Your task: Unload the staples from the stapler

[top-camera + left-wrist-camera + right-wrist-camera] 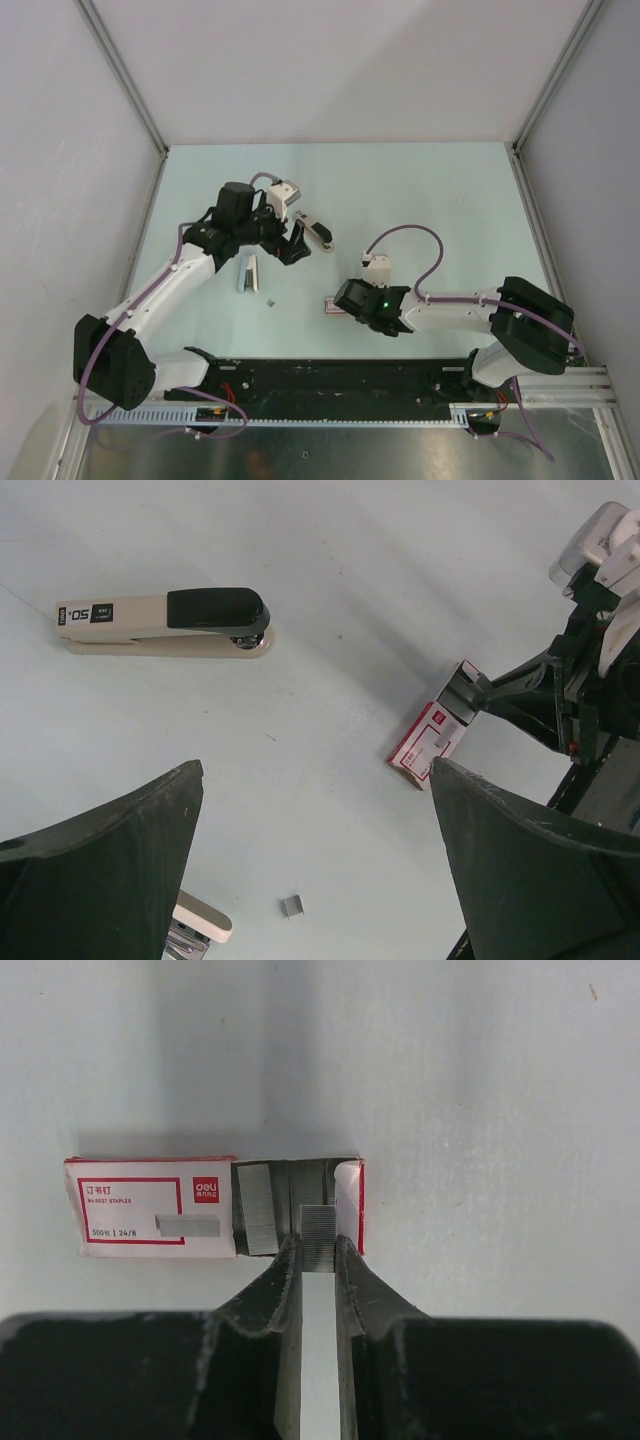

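The stapler (pixel 317 232) (pixel 165 620), black top over a pale beige base, lies shut on the table, beyond the fingertips of my left gripper (pixel 283 238) (pixel 315 770). That gripper hangs wide open above the table and holds nothing. A tiny grey staple fragment (pixel 270 300) (pixel 291 906) lies loose below it. My right gripper (pixel 345 300) (pixel 318 1250) is shut on a short silvery strip of staples (pixel 318 1235). It holds the strip at the open end of the pink-and-white staple box (pixel 333 306) (pixel 150 1208) (pixel 428 745).
A pale beige and metal piece (pixel 246 272) (pixel 198 922) lies by the left gripper's left finger. More staple strips (pixel 258 1210) sit inside the open box. Grey walls enclose the table on three sides, and the arm bases stand along the near edge.
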Available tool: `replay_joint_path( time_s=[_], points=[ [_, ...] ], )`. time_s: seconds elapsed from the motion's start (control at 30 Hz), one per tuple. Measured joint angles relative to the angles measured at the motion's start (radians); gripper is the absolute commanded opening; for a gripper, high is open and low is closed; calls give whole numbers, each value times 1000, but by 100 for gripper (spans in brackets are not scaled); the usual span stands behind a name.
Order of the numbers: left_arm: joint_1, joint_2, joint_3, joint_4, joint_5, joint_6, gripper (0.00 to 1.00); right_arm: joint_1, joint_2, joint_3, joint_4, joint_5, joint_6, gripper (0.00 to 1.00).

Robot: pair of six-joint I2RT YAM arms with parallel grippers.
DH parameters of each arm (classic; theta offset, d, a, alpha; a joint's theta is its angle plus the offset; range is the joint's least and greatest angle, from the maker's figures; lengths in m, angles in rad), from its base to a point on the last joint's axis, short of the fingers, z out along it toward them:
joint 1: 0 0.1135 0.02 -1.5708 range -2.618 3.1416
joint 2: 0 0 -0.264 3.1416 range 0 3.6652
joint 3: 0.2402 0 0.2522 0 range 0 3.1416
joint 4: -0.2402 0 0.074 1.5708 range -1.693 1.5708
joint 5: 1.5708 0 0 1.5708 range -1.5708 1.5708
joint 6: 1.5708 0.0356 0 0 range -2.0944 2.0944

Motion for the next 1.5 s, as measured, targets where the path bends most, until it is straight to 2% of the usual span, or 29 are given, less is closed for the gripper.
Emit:
replay_joint_path(
  time_s=[0.7,1.5],
  points=[
    [-1,-5,-9,0,0,0,99,15,-17,17,-42,-5,25,0],
    [-3,-16,-14,0,0,0,99,-6,3,19,-40,-39,23,22]
  ],
)
